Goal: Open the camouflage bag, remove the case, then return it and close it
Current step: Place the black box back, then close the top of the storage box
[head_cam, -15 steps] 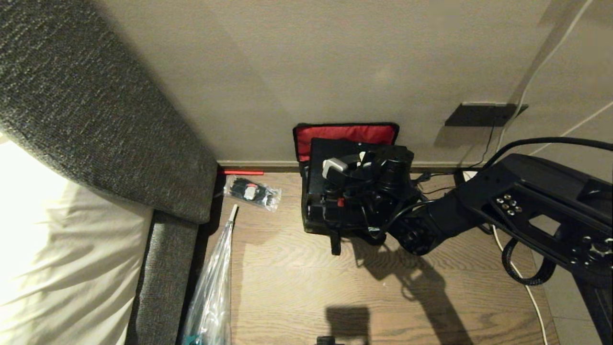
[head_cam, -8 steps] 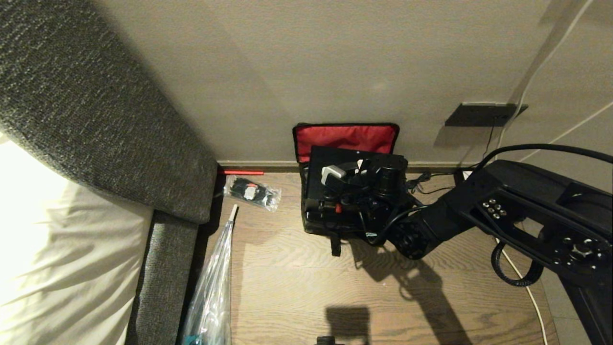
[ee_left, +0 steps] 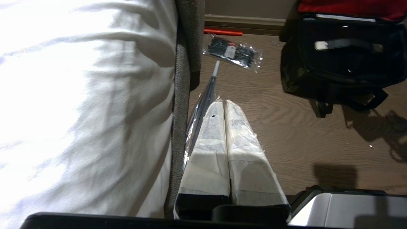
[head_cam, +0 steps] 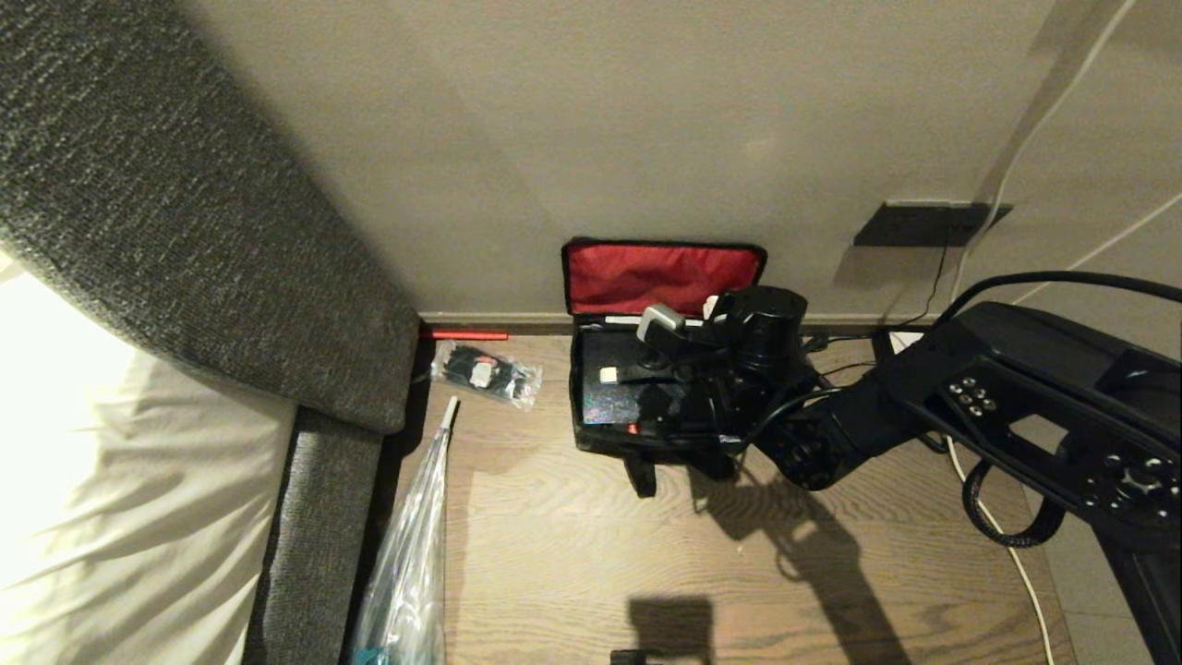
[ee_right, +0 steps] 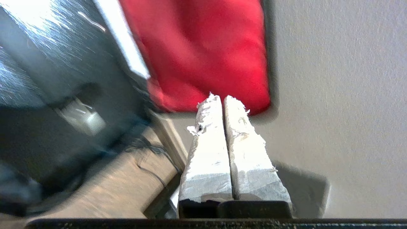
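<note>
A camouflage bag (head_cam: 605,443) sits on a wooden floor (head_cam: 572,554) against a pale wall (head_cam: 646,120), its lid folded back so the red lining (head_cam: 660,275) stands upright. A second ago the black case (head_cam: 614,392) stood tilted up out of the bag's mouth, covering the lower part of the red lining; now it lies flat and low inside the bag, with more of the lining and a pale strip of the bag's interior showing behind it. The right pincer (ee_right: 218,100) has its two padded fingers (ee_right: 208,149) pressed together with nothing between them, pointing past the case's far corner toward the red lining and the wall; in the head view its arm reaches in from the right and hangs over the bag's right half. Seemingly the case has just been let go and returned to the bag, so what remains is probably folding the red-lined lid down and closing it. The left pincer (ee_left: 222,105) is also pinched together and empty, parked low beside the bed's edge (ee_left: 181,95), well apart from the bag. A clear packet of black cable ties (head_cam: 487,370) lies on the floor to the bag's left.
</note>
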Tool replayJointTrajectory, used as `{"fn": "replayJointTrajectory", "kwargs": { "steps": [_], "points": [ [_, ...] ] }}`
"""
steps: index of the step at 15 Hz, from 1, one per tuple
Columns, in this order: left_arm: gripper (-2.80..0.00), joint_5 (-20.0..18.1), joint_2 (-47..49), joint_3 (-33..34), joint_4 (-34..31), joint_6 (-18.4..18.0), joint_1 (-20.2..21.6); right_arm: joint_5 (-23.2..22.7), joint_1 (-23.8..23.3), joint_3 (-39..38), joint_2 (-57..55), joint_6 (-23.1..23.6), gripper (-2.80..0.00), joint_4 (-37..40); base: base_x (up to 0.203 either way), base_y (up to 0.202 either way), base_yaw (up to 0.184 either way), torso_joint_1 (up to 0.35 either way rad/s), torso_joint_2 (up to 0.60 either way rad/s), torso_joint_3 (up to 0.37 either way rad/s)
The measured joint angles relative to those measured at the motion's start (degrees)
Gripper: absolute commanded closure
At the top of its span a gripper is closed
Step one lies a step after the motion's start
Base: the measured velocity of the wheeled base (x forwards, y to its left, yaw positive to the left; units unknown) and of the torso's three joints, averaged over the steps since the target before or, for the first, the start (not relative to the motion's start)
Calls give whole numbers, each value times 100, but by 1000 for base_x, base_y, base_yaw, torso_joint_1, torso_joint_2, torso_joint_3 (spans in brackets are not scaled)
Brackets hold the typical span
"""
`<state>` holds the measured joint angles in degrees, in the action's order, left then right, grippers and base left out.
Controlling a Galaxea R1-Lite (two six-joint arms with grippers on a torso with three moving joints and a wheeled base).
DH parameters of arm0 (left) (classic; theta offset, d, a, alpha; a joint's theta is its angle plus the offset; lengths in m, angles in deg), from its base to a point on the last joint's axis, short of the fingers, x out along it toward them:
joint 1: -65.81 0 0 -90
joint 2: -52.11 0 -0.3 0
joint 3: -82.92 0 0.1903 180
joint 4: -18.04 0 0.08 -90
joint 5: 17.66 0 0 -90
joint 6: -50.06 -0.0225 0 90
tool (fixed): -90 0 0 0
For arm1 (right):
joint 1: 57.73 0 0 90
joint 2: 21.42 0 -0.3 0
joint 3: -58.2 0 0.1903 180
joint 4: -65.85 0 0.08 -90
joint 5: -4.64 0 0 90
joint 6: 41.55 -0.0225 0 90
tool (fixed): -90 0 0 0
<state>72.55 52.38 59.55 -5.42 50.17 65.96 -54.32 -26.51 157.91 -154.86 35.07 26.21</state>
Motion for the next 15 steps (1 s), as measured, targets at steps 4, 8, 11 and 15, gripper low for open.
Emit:
{"fn": "replayJointTrajectory", "kwargs": {
  "steps": [4,8,11,15],
  "points": [
    [0,2,4,0,3,-2,6,9,-20,-14,8,-7,0,64,0,0,0,0,0,0],
    [0,-7,33,0,0,-2,8,132,-16,-535,337,-265,0,164,0,0,0,0,0,0],
    [0,1,12,0,0,0,-2,426,-67,-1543,1075,-644,-280,432,0,0,0,0,0,0],
    [0,3,-9,0,0,5,-5,922,-227,-2914,2424,-1243,-280,1342,0,0,0,0,0,0]
  ]
}}
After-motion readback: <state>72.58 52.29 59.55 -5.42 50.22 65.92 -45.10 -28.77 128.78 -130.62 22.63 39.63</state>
